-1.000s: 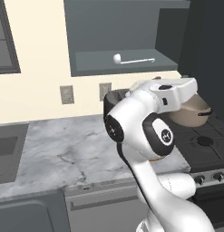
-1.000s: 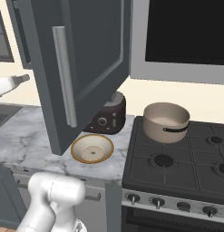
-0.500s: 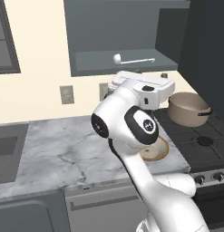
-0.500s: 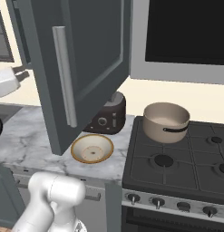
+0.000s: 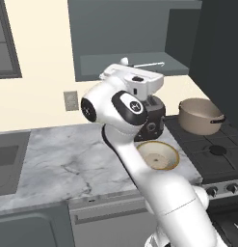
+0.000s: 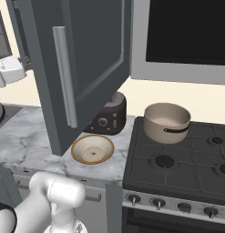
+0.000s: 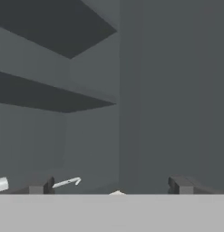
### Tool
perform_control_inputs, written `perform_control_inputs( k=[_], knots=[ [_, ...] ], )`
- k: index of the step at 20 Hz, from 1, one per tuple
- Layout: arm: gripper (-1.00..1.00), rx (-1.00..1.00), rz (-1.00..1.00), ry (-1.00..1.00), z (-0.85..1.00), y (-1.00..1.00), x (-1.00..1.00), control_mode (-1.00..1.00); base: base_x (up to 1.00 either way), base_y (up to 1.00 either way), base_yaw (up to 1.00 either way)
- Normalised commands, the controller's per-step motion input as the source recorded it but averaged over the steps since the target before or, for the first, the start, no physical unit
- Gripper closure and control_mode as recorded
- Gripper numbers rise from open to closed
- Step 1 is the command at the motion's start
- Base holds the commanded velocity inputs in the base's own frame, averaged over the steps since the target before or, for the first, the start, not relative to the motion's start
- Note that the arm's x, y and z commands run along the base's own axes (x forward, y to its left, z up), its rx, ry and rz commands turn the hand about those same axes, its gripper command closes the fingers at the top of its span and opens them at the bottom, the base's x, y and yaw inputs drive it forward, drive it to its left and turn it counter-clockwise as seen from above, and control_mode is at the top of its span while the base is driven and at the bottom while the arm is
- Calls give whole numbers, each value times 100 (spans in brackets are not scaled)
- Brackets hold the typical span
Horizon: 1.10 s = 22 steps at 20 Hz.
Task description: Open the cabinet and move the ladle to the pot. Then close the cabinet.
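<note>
We judge the cabinet (image 6: 82, 54) step done: door swung wide, handle (image 6: 64, 75) facing us. Step in hand is reaching for the ladle (image 5: 142, 64), which lies on the bottom shelf, bowl left, handle right. The pot (image 6: 167, 122) waits on the stove (image 6: 186, 168), well apart. We see the arm bent up over the counter (image 5: 67, 164), hand pointing into the cabinet just above the shelf. The gripper (image 7: 111, 186) is spread wide, nothing in it. Next we'd need to move forward and down, straddle the thin handle, then pinch.
</note>
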Motion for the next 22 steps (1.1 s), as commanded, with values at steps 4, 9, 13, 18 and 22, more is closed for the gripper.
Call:
perform_control_inputs(
  k=[4, 9, 13, 18, 22],
  knots=[
    [-100, 5, 0, 7, 8, 12, 37, -100, 0, 0, 0],
    [-100, 0, 8, 13, 0, 0, 4, -100, 0, 0, 0],
    [-100, 0, 10, 8, 0, 0, 18, -100, 0, 0, 0],
    [-100, 2, 6, 7, 0, 0, 35, -100, 0, 0, 0],
    [-100, 2, 7, 5, 0, 0, 42, -100, 0, 0, 0]
  ],
)
